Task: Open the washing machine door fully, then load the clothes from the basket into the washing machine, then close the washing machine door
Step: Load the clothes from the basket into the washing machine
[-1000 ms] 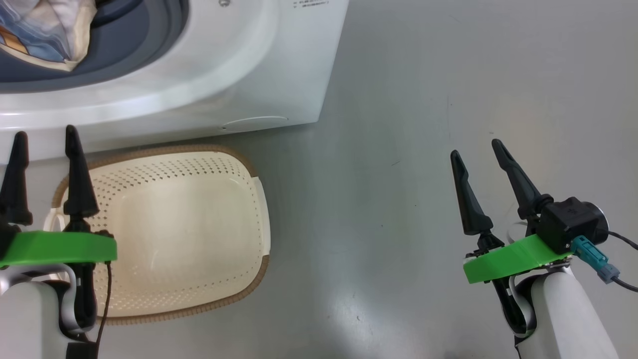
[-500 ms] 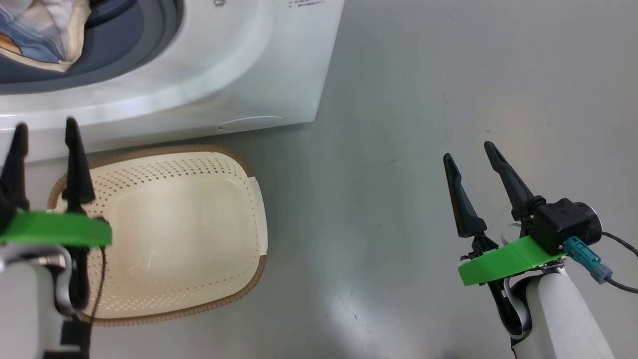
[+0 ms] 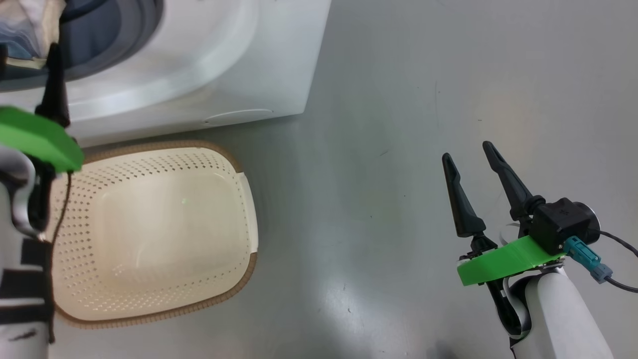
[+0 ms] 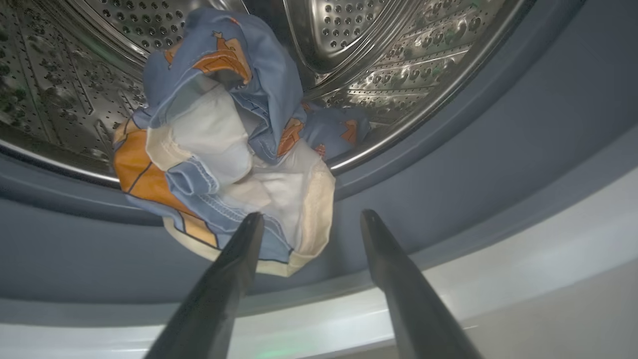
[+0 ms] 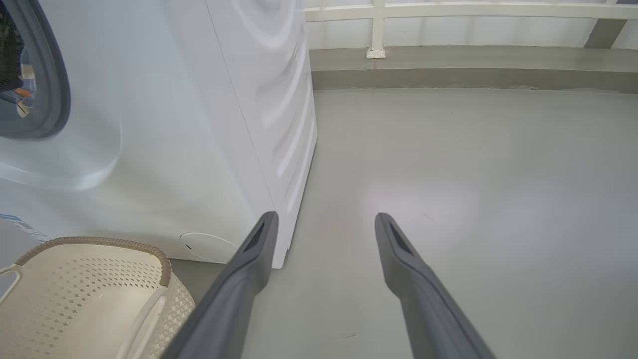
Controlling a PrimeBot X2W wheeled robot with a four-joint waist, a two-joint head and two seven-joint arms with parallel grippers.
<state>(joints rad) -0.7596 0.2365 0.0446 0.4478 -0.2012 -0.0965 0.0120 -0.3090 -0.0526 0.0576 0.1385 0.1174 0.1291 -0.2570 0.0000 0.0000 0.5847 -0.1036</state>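
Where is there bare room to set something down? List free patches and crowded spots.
Free: the floor between the basket and the right gripper, and right of the washing machine. The basket's bottom is bare. Crowded: the drum mouth, where the clothes hang over the seal before the left gripper.

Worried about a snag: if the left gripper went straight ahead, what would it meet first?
Probably the clothes, draped over the seal just ahead of the open left gripper; depth is unclear.

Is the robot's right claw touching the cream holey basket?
Apart. The head view shows bare grey floor between the right gripper and the cream perforated plastic basket with its brown rim.
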